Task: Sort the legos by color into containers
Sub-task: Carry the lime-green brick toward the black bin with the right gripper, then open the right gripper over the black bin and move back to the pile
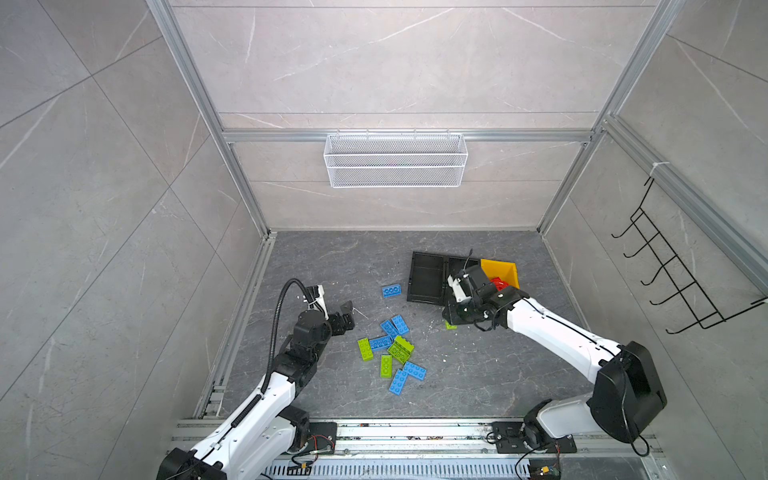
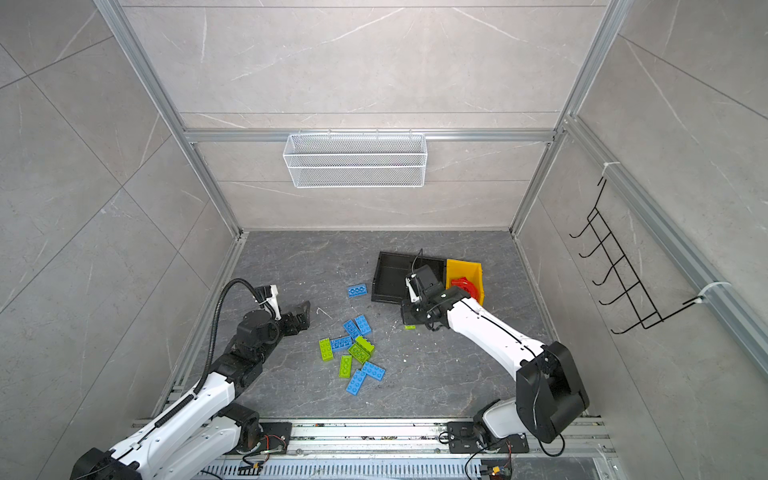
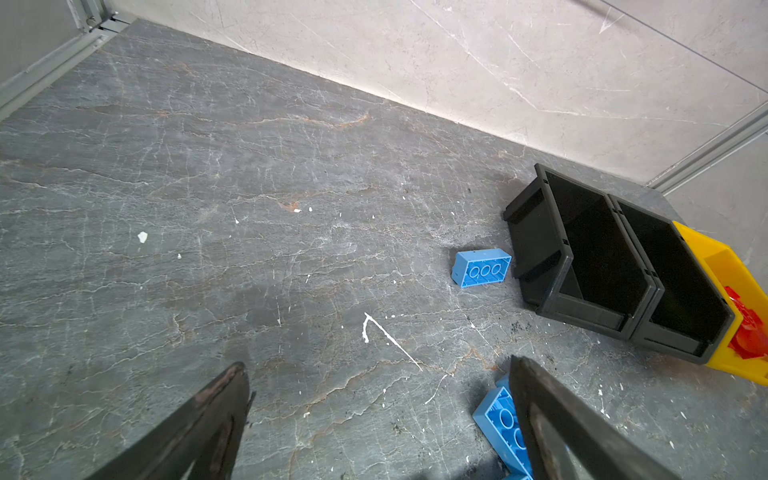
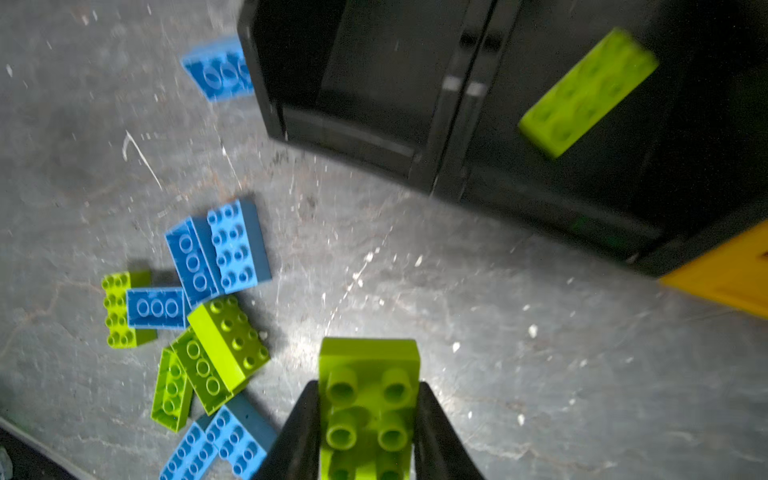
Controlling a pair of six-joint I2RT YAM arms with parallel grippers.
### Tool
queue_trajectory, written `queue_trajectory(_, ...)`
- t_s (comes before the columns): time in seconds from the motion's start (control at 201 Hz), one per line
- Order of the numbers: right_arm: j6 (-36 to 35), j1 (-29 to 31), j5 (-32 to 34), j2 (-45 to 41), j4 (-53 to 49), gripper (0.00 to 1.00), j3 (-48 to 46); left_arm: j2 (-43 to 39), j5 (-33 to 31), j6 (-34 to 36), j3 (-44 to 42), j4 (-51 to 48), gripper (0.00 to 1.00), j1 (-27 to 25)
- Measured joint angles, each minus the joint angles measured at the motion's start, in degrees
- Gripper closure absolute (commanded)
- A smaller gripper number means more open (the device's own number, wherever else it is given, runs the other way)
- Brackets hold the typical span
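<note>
Right gripper (image 4: 368, 388) clamped on green brick (image 4: 368, 357), near black bins (image 4: 340, 129); left gripper (image 3: 378, 362) spread wide, empty; mixed blue-green pile (image 1: 392, 353) lies between both arms.

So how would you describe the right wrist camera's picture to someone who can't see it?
The right arm's jaws grip a lime-green brick over a grey floor. Ahead stand two black bins side by side, one holding another green brick; loose blue and green bricks lie scattered nearby.
</note>
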Motion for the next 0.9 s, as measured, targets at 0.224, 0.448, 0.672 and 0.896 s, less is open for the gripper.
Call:
queue_trajectory(0.224, -4.0, -8.2, -0.1, 8.2, 1.0, 0.82, 10.4, 0.2, 2.4, 0.0, -0.1, 1.0, 0.0, 0.0)
queue_trajectory(0.448, -6.8, -14.3, -0.5, 18.4, 2.6, 0.81, 16.2, 2.2, 5.4, 0.0, -0.1, 3.0, 0.0, 0.0)
queue_trajectory(0.672, -7.5, -16.7, -2.3, 24.9, 3.7, 0.48, 19.5, 3.9, 9.4, 0.0, -0.2, 5.6, 0.0, 0.0)
queue_trajectory(0.896, -8.9, -16.5, -2.8, 24.7, 3.6, 0.41, 20.8, 4.6, 12.2, 0.0, -0.1, 6.6, 0.0, 0.0)
